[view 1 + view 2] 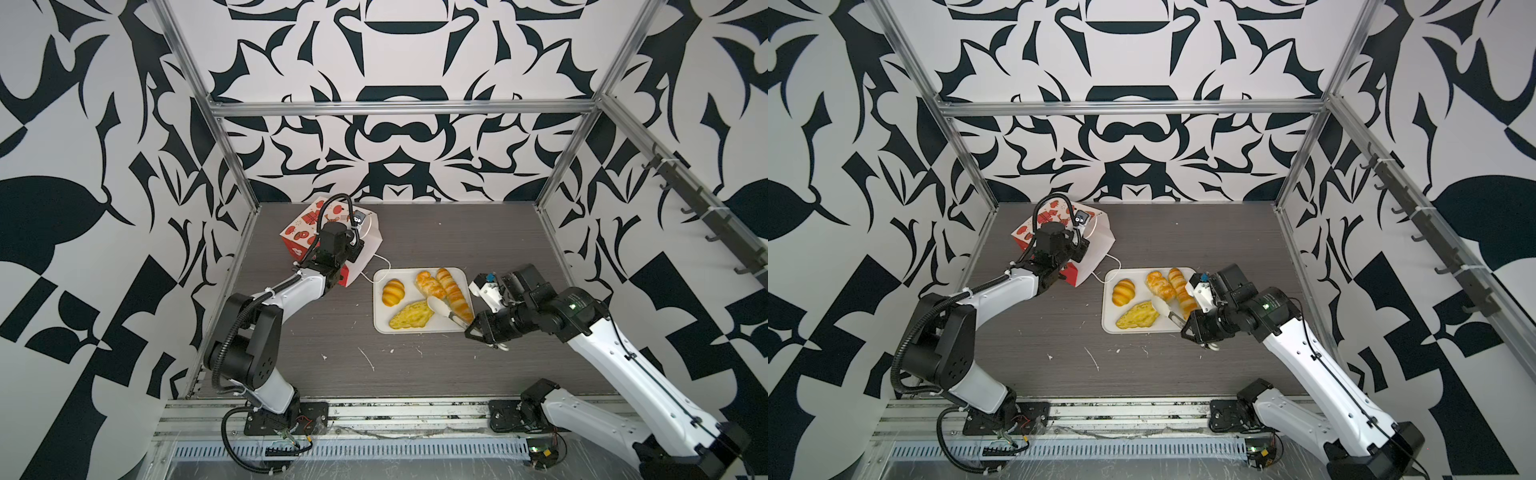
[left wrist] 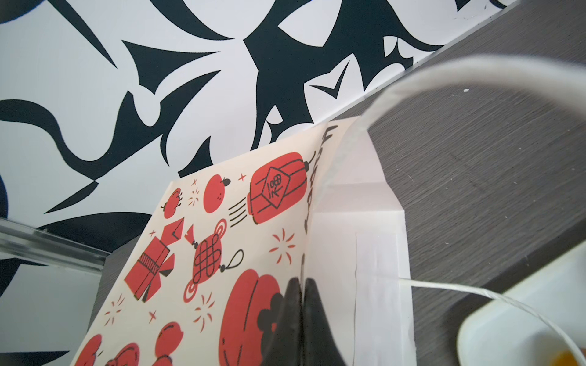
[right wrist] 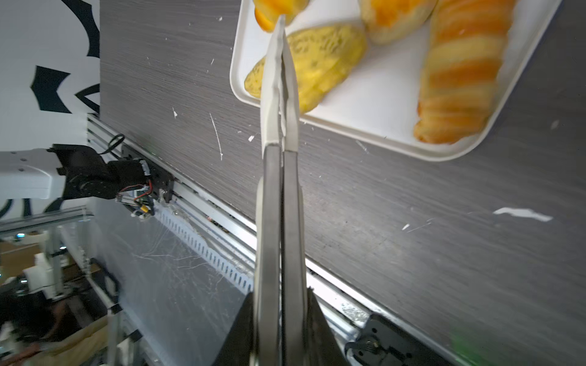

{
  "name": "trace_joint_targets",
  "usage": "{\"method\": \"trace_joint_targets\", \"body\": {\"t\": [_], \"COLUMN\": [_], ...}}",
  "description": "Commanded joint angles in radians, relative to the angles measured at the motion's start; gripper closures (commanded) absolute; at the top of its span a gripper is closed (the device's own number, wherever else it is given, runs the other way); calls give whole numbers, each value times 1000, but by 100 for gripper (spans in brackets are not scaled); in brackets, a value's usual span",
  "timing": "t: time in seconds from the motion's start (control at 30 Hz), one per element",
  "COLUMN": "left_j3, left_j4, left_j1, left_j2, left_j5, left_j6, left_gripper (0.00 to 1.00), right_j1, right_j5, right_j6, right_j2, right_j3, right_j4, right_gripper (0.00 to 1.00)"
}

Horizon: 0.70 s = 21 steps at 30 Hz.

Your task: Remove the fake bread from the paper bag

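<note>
The worktop (image 1: 415, 374) carries the paper bag (image 1: 370, 247), which lies tipped at back left with its mouth toward the tray (image 1: 409, 278). Four pieces of bread (image 1: 393, 292) rest on that tray. The bag's inside is hidden, so a piece may remain. The tongs (image 3: 279, 95) hang over the tray, pressed together and empty, clamped in the right claw (image 1: 476, 328). The left claw (image 2: 301, 285) pinches the bag's edge. Keep that edge held firm, spread the tongs before entering, and avoid the string handle (image 2: 444, 286).

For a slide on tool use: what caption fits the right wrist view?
Tongs, squeezed shut in the right jaws, extend over the white tray of fake bread.
</note>
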Motion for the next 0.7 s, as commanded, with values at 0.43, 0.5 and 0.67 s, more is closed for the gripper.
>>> {"method": "trace_joint_targets", "body": {"t": [0.43, 0.5, 0.67], "left_j3": [-19, -24, -33], "left_j4": [17, 23, 39], "left_j1": [4, 3, 4], "left_j2": [-33, -34, -30], "left_j5": [10, 11, 18], "left_j6": [-7, -9, -15], "left_gripper": [100, 100, 100], "right_j1": [91, 90, 90], "right_j5": [-30, -62, -123], "right_j6": [67, 105, 171], "right_j2": [60, 39, -28], "right_j3": [-2, -20, -81], "right_j4": [-9, -44, -45], "right_gripper": [83, 81, 75]}}
